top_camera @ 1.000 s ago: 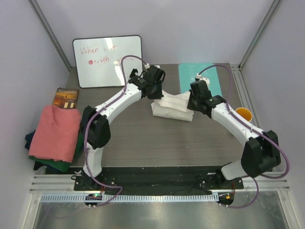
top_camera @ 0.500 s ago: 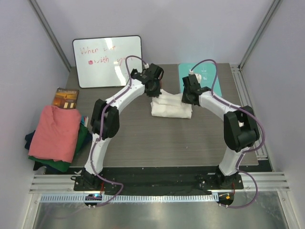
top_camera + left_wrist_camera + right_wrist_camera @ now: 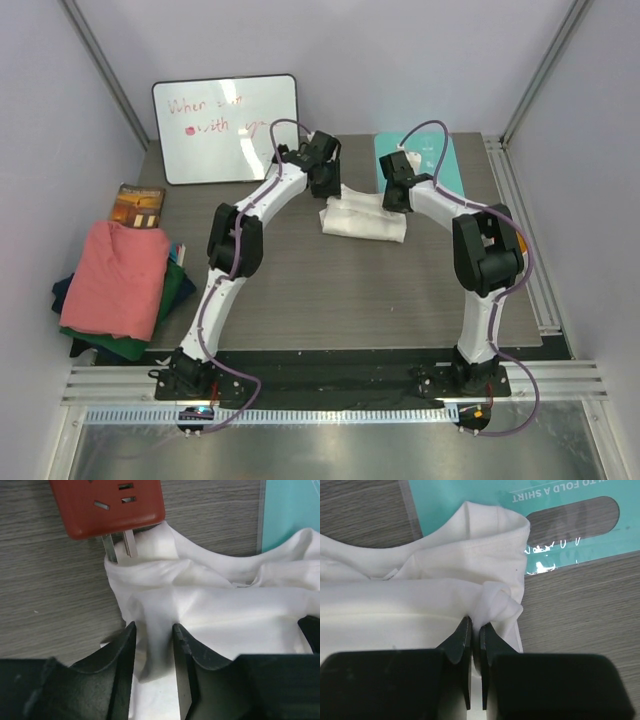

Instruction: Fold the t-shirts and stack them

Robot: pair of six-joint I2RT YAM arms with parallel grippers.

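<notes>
Moved since a second ago: both arms have come down toward the table (image 3: 330, 290), and the white t-shirt (image 3: 362, 220) has been lowered with them; you will also find the left fingers parted where they were closed.
White t-shirt: folded into a low, wide bundle at the far middle of the table, its right corner lying over the edge of the teal mat (image 3: 440, 160).
Done so far: by my reading, this one shirt is folded down to a compact rectangle and is being set down or straightened.
Left to do: the pink t-shirt (image 3: 115, 275), green t-shirt (image 3: 170, 295) and navy t-shirt (image 3: 62, 295) lie in a stack at the table's left edge, well apart; all look folded, so only the white t-shirt remains to be finished and added to the stack.
Left gripper (image 3: 154, 630): at the bundle's far left corner, fingers apart, a soft ridge of white cloth standing between them and not visibly pinched.
Right gripper (image 3: 475, 625): at the far right corner, fingers pressed together on a small tuck of the shirt's edge, just beside the mat.
Nearby: a red plug (image 3: 107, 502) touches the shirt's left corner; a whiteboard (image 3: 225, 125) leans at the far left.
</notes>
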